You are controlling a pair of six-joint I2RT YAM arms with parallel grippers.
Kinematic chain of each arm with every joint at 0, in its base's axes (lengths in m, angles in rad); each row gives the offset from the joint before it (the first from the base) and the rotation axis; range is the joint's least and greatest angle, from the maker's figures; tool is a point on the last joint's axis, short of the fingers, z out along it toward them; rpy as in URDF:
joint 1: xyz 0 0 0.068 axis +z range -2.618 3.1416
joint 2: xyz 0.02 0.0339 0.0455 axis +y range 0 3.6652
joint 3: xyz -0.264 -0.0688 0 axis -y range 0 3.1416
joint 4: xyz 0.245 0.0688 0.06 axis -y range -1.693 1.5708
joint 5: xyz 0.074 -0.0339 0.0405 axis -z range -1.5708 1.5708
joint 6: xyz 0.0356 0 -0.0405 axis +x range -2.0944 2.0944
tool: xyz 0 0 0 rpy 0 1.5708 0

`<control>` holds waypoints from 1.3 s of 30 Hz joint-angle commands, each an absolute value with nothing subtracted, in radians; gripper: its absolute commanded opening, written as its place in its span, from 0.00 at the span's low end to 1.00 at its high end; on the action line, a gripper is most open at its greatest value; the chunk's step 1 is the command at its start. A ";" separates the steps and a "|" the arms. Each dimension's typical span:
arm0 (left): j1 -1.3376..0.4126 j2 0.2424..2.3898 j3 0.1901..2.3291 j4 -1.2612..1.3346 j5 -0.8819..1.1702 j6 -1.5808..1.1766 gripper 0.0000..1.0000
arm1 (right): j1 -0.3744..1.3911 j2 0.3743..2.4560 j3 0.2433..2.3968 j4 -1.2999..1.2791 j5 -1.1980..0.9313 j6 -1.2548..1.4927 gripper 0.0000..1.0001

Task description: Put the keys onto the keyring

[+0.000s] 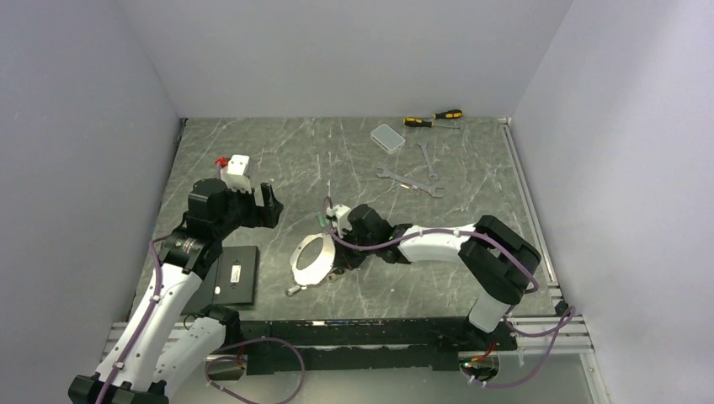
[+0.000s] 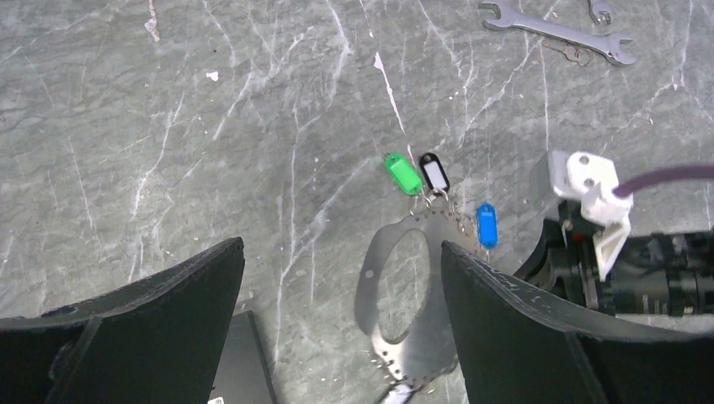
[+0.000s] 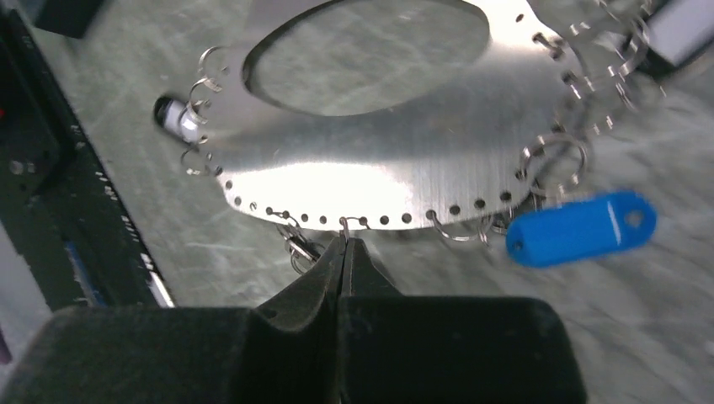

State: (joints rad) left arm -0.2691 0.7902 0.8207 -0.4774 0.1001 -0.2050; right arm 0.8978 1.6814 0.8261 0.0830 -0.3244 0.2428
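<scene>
We found the right gripper [image 3: 345, 244] closed, its tips touching a small wire loop [image 3: 345, 221] on the perforated rim of the flat silver oval keyring [image 3: 396, 168], mid-table. A green key [image 2: 403, 173] tag, black key [image 2: 434, 172] tag and blue key [image 2: 487, 225] tag lay at its rim. The left gripper [image 2: 341, 246] hung open above. Long silver wrenches [image 1: 408, 180] and a clear plastic box [image 1: 388, 137] lay well apart, and a flat black box [image 1: 231, 276] sat beside the left arm.

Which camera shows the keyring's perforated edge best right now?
Right wrist: the keyring fills the frame, with the holes along its rim sharp. Left wrist shows its oval smaller and partly hidden; the top view shows it small, holes unreadable.
</scene>
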 commanded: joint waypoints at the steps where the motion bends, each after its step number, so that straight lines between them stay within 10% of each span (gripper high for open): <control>1: -0.272 0.789 0.861 -0.465 0.103 -0.206 0.91 | 0.987 1.708 0.841 0.236 -0.282 0.355 0.00; 23: -0.272 0.796 0.842 -0.417 0.262 -0.190 0.92 | 1.046 1.457 0.657 0.250 -0.036 0.287 0.00; 39: -0.273 0.729 0.754 -0.217 0.794 -0.165 0.97 | 1.083 1.143 0.564 0.370 -0.115 0.171 0.00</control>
State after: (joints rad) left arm -0.2695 0.7425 0.7784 -0.3386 0.5743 -0.1802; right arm 1.0664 1.2072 0.5762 0.2573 -0.0647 0.2123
